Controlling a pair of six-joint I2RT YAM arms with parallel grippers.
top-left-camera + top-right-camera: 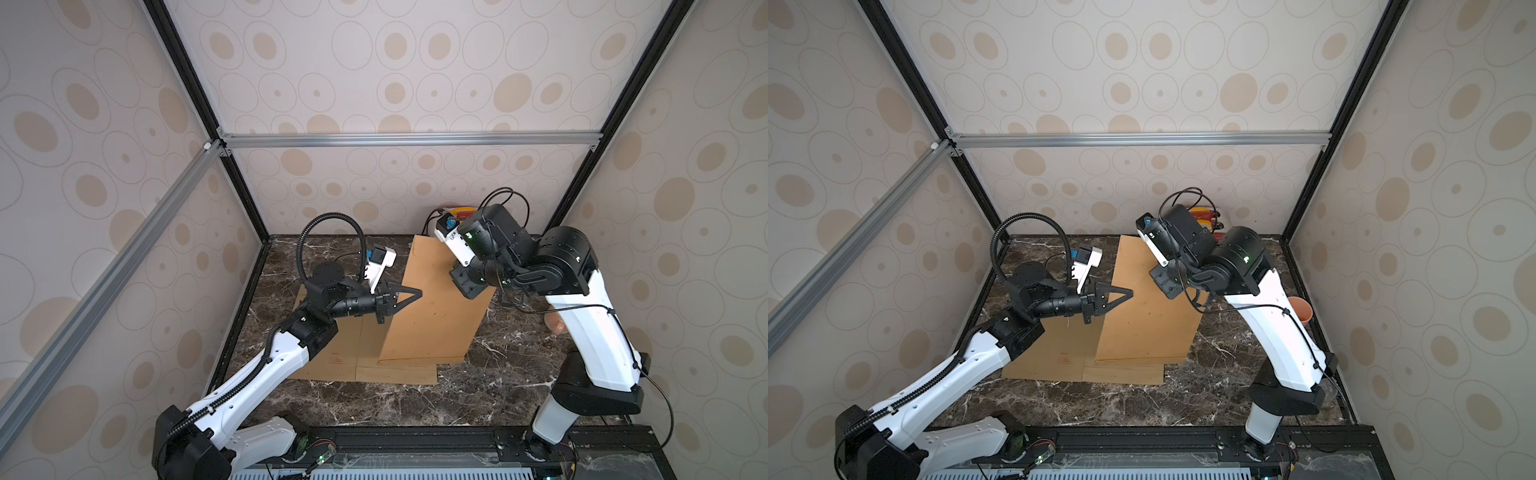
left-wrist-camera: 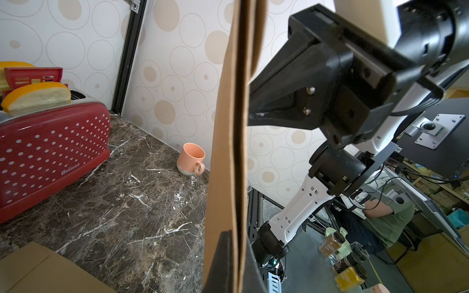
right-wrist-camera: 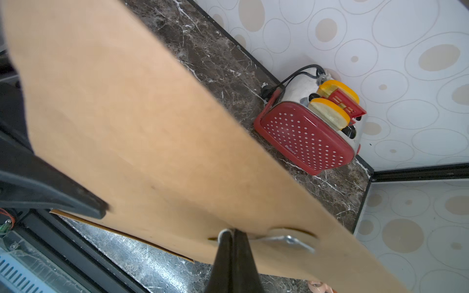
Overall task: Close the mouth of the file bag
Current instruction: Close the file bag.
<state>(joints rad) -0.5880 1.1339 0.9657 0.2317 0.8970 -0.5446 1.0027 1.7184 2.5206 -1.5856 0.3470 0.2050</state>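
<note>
A brown paper file bag (image 1: 436,316) (image 1: 1150,320) hangs tilted above the marble table, with its lower edge well above the tabletop. My left gripper (image 1: 419,293) (image 1: 1131,294) (image 2: 234,263) is shut on the bag's left edge (image 2: 223,152). My right gripper (image 3: 232,232) is shut on a small white bit at the bag's face (image 3: 127,114), apparently its string, right beside the round metal clasp (image 3: 289,239). In both top views the right gripper's tips are hidden under its wrist. The left wrist view shows the right gripper (image 2: 253,106) against the bag's far side.
More brown file bags (image 1: 332,361) (image 1: 1050,361) lie flat on the table under the left arm. A red toaster (image 2: 50,152) (image 3: 304,142) with toast stands in the back corner. A pink mug (image 2: 191,158) (image 1: 1300,309) sits by the right wall.
</note>
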